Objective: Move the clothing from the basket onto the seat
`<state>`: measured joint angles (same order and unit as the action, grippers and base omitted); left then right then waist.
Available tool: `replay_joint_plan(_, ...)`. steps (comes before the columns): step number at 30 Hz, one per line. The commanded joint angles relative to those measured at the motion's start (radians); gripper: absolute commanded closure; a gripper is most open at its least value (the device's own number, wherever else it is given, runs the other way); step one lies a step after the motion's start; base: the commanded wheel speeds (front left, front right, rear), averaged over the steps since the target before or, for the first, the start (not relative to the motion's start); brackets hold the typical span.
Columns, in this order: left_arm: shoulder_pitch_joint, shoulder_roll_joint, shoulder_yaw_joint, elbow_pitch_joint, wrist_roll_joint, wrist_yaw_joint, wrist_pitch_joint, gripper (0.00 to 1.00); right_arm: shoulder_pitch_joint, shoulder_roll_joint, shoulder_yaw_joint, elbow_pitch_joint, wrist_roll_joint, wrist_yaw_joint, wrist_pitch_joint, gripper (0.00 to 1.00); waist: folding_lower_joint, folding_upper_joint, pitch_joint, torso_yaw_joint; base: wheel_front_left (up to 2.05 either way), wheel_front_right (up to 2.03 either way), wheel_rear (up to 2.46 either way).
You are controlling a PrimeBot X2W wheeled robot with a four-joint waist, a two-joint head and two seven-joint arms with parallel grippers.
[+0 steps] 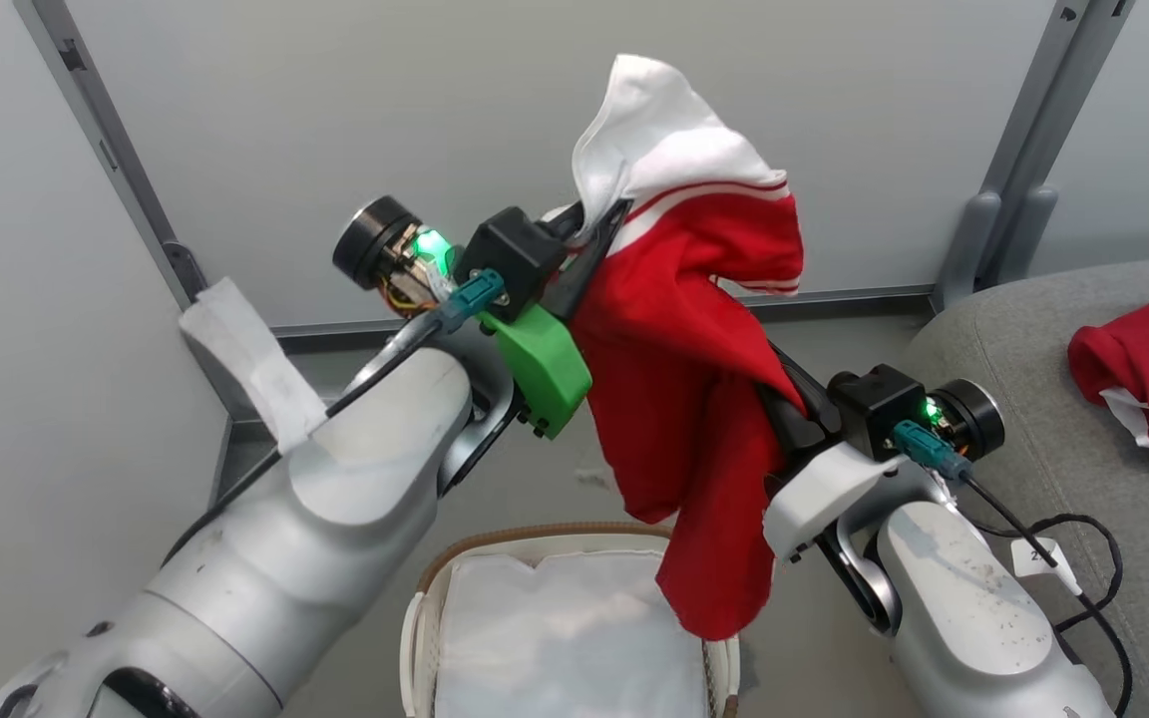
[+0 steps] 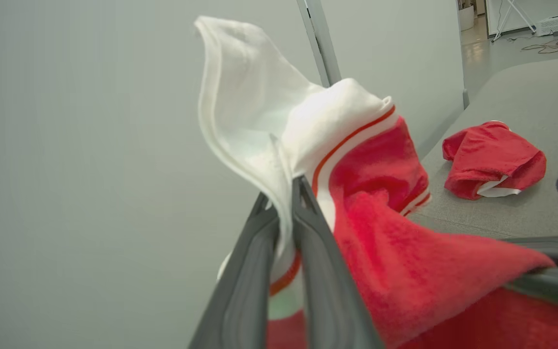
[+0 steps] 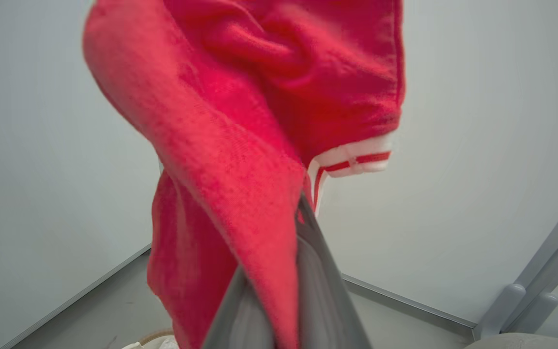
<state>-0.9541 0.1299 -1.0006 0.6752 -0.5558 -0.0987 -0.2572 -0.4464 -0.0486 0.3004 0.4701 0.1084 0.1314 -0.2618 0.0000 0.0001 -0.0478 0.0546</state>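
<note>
Transfer step in hand: the held garment (image 1: 679, 379), red with white trim, hangs in the air between both grippers, above the basket (image 1: 535, 538) and clear of its rim. Judged from this, the lift out of the basket is complete and the carry to the seat (image 1: 1013, 419) is not yet done

Left gripper (image 2: 284, 194): fingers clenched on the white trim band at the top of the held garment, and the band stands up past the fingertips. The left arm reaches forward and up, with its gripper pointing toward the robot's right and sitting higher than the other

Right gripper (image 3: 303, 213): fingers pinched on a fold of the red fabric, which drapes over them and hides most of their length. The right forearm rises from the lower right of the head view, with the gripper aimed up and toward the left arm

The seat lies to the robot's right. A second garment (image 1: 1148, 369) lies crumpled on it, well apart from the held one. The basket shows its white liner (image 1: 555, 638); the hanging hem covers part of its right side, so what lies there cannot be told

Next move, as judged:
- Swing both arms right together, keeping their spacing so the fabric neither stretches nor slips
- Carry the hem clear of the seat's edge
- Release the right grip over bare cushion beside the second garment
</note>
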Motion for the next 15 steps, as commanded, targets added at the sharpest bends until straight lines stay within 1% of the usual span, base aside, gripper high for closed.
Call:
replay_joint_plan(1,0.043,0.007,0.011,0.002,-0.009,0.008,-0.007,0.0,-0.009,-0.004,-0.009,-0.01,-0.01,-0.001,-0.005,1.0,0.0,-0.0001,0.002,-0.003,0.0,0.0,0.0)
replay_joint_plan(4,0.105,0.011,0.044,-0.017,-0.016,0.022,-0.008,0.0,-0.022,-0.003,-0.037,-0.023,-0.022,-0.001,-0.005,1.0,0.0,-0.0001,0.006,-0.004,0.0,0.0,0.0)
replay_joint_plan(9,0.233,0.016,0.101,-0.06,0.004,0.036,-0.008,0.0,-0.033,-0.003,-0.078,-0.033,-0.04,-0.001,-0.005,1.0,0.0,-0.0001,0.01,-0.005,0.0,0.0,0.0)
replay_joint_plan(15,0.383,0.014,0.154,-0.107,0.052,0.031,-0.008,0.0,-0.036,-0.003,-0.116,-0.037,-0.066,-0.001,-0.005,1.0,0.0,-0.0001,0.017,-0.006,0.0,0.0,0.0)
